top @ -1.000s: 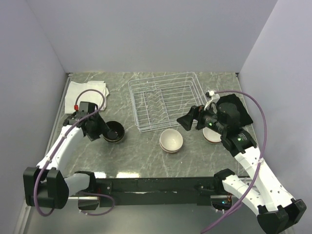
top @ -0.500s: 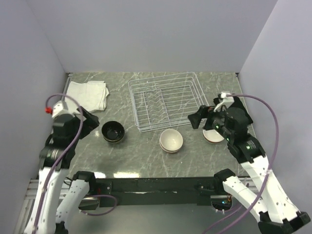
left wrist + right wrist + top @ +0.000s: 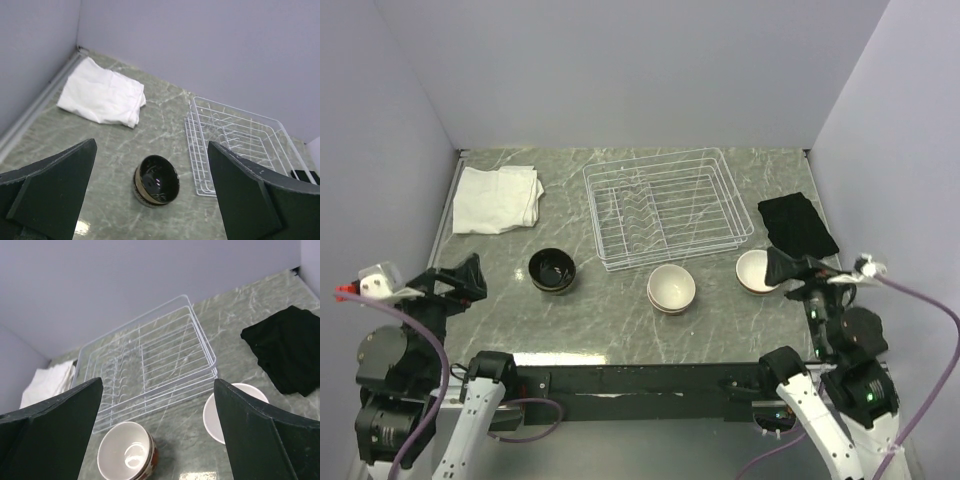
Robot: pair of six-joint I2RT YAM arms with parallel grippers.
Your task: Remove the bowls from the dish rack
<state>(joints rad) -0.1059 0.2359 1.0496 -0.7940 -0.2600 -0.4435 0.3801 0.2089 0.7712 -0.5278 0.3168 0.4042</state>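
Observation:
The white wire dish rack [image 3: 660, 215] stands at the middle back with no bowl in it; it also shows in the left wrist view [image 3: 240, 135] and the right wrist view [image 3: 150, 360]. A black-brown bowl [image 3: 552, 270] [image 3: 156, 181] sits on the table left of the rack. A patterned dark red bowl [image 3: 671, 288] [image 3: 129, 458] with a cream inside sits in front of the rack. A bowl with a white inside [image 3: 756, 272] [image 3: 220, 415] sits to the right. My left gripper [image 3: 455, 283] [image 3: 151, 145] is open and empty, raised at the near left. My right gripper [image 3: 788, 270] [image 3: 158, 381] is open and empty, raised at the near right.
A folded white cloth [image 3: 498, 198] [image 3: 102, 97] lies at the back left. A black cloth [image 3: 798, 224] [image 3: 285, 347] lies right of the rack. Grey walls close the table on three sides.
Both arms have moved outward to the sides and risen: the left away from the black-brown bowl, the right away from the white-inside bowl. The bowls have not moved.

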